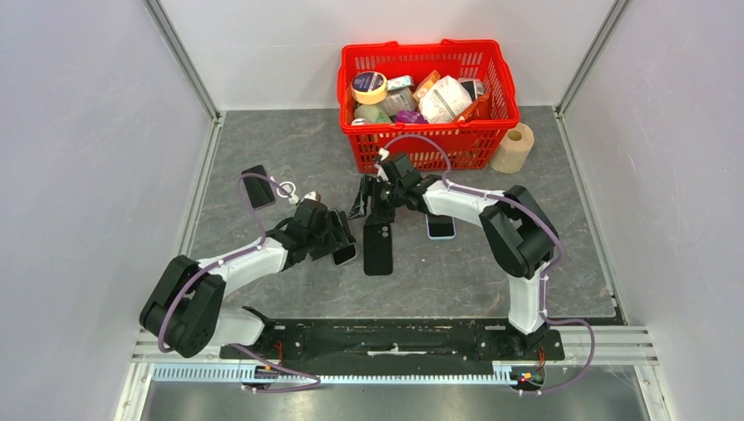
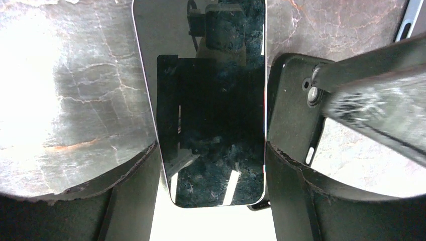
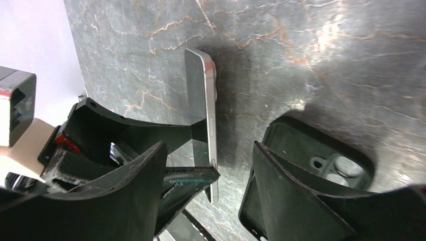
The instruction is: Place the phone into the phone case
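Two arms meet over the middle of the grey marbled table [image 1: 456,281], and the work is all in the small space between their tips. The left gripper [image 1: 340,242] is closed on the phone [image 2: 211,125]; in its wrist view a finger sits against each long edge, and the glossy screen faces the camera. From the right wrist, the phone [image 3: 200,100] is tipped up on one long side, its pale metal edge catching the light and its lower end caught in the left arm's black fingers. Just beside it lies the black phone case [image 1: 378,247], flat on the table with its hollow side up and the camera cutout showing at one end [image 3: 331,165]. The right gripper [image 1: 375,206] reaches in from the far side with its jaws spread wide and nothing between them but air and the view of the phone's edge. One of its fingers [image 2: 371,65] crosses over the case's top corner, though I can't tell whether it presses down. Phone and case [image 2: 291,115] sit edge to edge, the phone not yet inside. Behind them stands a red basket [image 1: 427,132] packed with odds and ends, with a tan roll [image 1: 514,147] at its right. A second phone [image 1: 440,226] lies under the right forearm.
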Tool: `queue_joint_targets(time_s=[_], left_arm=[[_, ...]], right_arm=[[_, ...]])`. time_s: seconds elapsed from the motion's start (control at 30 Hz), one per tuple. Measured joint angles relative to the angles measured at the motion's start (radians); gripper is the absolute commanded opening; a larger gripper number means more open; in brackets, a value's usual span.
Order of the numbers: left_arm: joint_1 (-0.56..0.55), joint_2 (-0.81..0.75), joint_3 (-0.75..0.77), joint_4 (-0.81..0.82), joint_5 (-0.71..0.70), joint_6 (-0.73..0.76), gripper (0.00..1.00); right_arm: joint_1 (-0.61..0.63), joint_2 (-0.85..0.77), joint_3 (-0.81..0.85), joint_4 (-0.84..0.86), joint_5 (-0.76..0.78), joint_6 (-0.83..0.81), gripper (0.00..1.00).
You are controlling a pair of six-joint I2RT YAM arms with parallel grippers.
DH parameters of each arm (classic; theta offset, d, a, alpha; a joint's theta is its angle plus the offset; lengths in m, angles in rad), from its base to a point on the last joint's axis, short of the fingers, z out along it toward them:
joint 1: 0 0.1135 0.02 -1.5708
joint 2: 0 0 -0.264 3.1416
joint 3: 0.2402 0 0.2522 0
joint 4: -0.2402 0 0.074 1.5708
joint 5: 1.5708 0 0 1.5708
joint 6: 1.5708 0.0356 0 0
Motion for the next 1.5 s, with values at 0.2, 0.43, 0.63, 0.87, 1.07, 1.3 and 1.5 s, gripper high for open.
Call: queue_joint_targets(time_s=[0.2, 0.43, 0.63, 0.87, 1.07, 1.3, 1.5], left_arm=[[-0.002, -0.046, -0.037, -0.003, 0.023, -0.003, 0.47], [-0.002, -0.062, -0.048, -0.006, 0.035, -0.004, 0.47], [-0.002, -0.063, -0.048, -0.009, 0.04, -0.004, 0.61], [0.004, -0.109, -0.047, -0.066, 0.056, 0.003, 0.87], [-0.004, -0.187, -0.023, -0.135, 0.151, 0.04, 0.92], [-0.006, -0.267, 0.037, -0.165, 0.234, 0.08, 0.85], [-0.006, -0.275, 0.106, -0.203, 0.184, 0.083, 0.65]], right_arm=[[0.064, 0.066, 0.048, -0.006, 0.003, 0.0, 0.59], [0.108, 0.119, 0.068, -0.008, 0.016, 0.009, 0.4], [0.113, 0.122, 0.068, -0.008, 0.018, 0.019, 0.18], [0.111, 0.122, 0.068, -0.003, -0.02, 0.021, 0.0], [0.115, 0.119, 0.066, 0.019, -0.006, 0.039, 0.0], [0.097, 0.011, -0.025, 0.003, 0.042, 0.051, 0.0], [0.037, -0.158, -0.121, -0.026, 0.066, 0.06, 0.0]])
